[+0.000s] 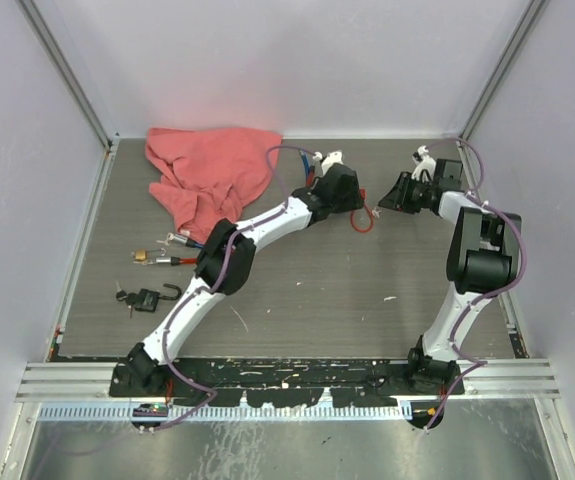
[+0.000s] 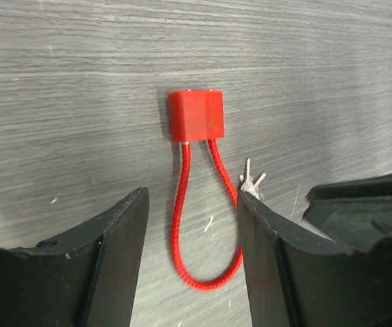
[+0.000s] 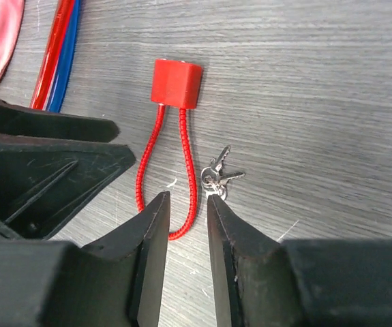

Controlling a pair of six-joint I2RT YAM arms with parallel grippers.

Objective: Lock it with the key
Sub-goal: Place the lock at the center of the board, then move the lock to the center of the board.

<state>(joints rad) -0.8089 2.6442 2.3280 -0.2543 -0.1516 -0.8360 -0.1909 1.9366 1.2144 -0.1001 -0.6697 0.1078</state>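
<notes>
With left gripper [image 2: 192,204] and right gripper [image 3: 187,201] jaws parted, empty, the light cable lock [image 3: 176,83] seems best gripped by its hard block [image 2: 196,114], not floppy cord [image 2: 176,218].

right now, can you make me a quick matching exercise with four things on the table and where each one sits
Things:
1 red cable lock
2 key bunch
3 pink cloth
4 black padlock

Places:
a front left
b back left corner
c middle, cable looped
d right beside the red loop

Pairs: 1-c, 2-d, 3-b, 4-a
</notes>
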